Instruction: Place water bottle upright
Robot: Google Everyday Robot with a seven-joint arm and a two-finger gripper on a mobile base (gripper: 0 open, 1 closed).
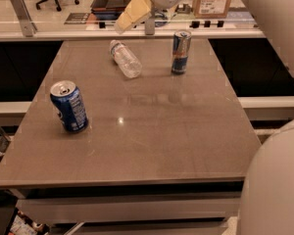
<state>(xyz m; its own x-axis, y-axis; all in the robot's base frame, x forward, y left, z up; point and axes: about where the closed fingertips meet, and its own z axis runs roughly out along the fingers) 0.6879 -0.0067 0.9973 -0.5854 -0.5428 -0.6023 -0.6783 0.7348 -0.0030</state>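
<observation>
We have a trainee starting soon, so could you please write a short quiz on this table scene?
1. True or false: the water bottle stands upright on the table.
2. Where is the gripper? A) raised near the table's far edge, by the bottle B) resting on the near edge C) below the table
3. How many cans stand on the table?
Key: 1 false, it lies on its side; 2 A; 3 two, the blue soda can and the energy drink can.

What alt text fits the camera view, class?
A water bottle lies on its side at the far end of a grey table, the claw hovering near it; an energy drink can and a blue soda can stand upright.
</observation>
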